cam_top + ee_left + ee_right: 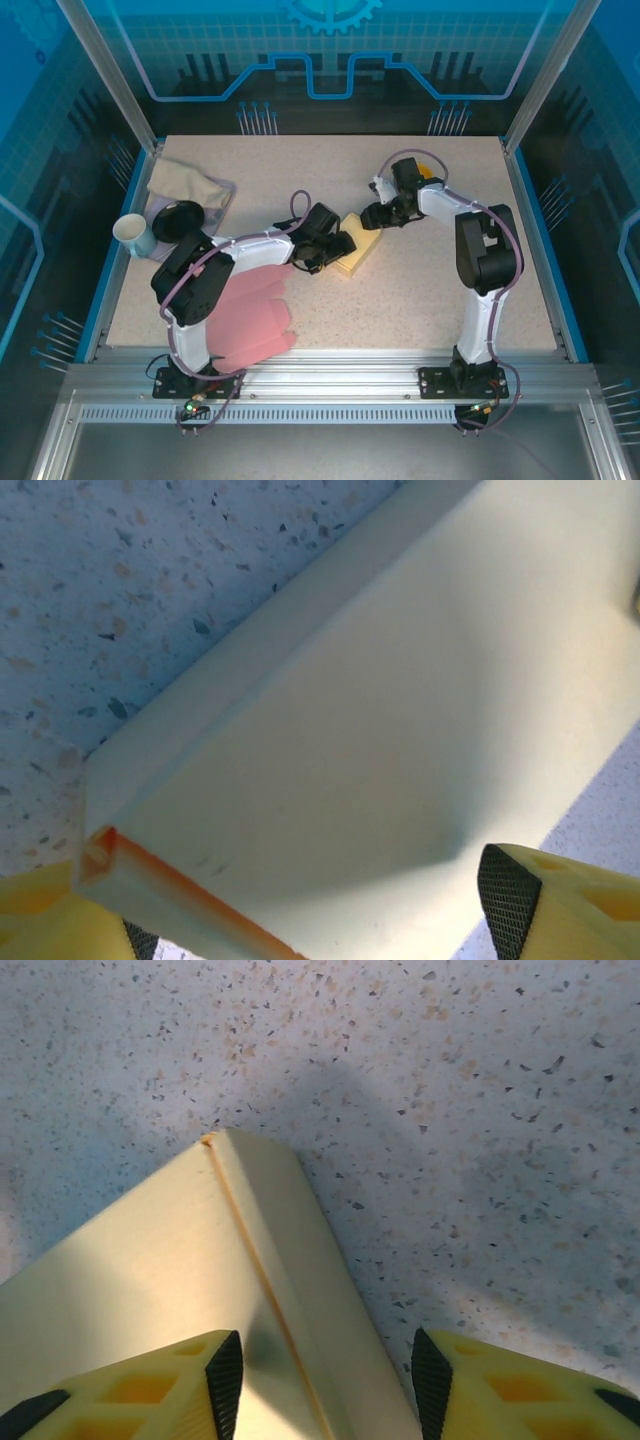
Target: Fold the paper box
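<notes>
Top view: the box [360, 247], pale yellow and partly folded, lies flat near the middle of the table [430, 300]. The left gripper [335, 250] sits at its left end and the right gripper [372, 217] at its far right corner. A flat, unfolded pink box [250, 318] lies near the left arm's base. At the table's left edge stand a cup [131, 232] and, just beside it, a black bowl [178, 220], with a beige cloth [186, 182] behind them.

Left wrist view: the box [370, 710] runs diagonally across the table [120, 590], one long side wall folded up and an orange inner edge showing at its near corner. The left gripper [300, 915] straddles this end with its jaws wide. One finger touches the near corner. The other finger's black pad [505, 890] sits right at the opposite edge. The gripper is not yet grasping the box, merely standing around it.

Right wrist view: a corner of the box [0, 480]

Right wrist view: a corner of the box [160, 1260] points away over the table [450, 1110], with a fold line running along its upper edge. The right gripper [325, 1385] is released, jaws apart. One pad [226, 1380] lies over the top face, and the other pad [430, 1380] is over the table just beside the side wall.
</notes>
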### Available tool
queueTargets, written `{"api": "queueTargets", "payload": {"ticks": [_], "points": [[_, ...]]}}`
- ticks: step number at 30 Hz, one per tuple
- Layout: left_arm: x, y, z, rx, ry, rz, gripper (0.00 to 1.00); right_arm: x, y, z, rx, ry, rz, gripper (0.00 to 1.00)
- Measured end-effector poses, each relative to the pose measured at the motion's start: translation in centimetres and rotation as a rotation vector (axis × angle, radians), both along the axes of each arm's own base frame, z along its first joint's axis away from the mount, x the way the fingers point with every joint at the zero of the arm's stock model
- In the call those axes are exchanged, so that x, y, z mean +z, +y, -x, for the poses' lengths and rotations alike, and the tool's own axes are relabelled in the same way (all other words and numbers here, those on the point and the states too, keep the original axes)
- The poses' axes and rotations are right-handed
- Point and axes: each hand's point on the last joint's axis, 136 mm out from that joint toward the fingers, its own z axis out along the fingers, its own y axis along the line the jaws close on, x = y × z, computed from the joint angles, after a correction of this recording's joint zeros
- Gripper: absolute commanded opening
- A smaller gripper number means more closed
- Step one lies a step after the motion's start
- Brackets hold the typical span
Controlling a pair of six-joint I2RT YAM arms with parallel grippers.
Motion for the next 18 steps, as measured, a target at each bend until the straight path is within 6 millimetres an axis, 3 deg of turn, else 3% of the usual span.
{"api": "queueTargets", "payload": {"ticks": [7,11,15,18], "points": [[-0.1,-0.7,-1.5,-0.023,-0.007,-0.043,0.70,-0.2,-0.8,0.1,-0.066,0.002,-0.027,0.37],[0.4,-2.3,-3.5,-0.062,-0.038,-0.043,0.70,0.0,-4.7,1.1,-0.222,0.037,-0.012,0.32],[1.7,-5.5,-6.3,-0.115,-0.095,0.000,0.69,0.2,-9.9,3.0,-0.416,0.076,0.007,0.33],[2.5,-8.0,-7.5,-0.162,-0.127,0.038,0.69,0.4,-12.7,4.1,-0.518,0.083,0.024,0.33]]}}
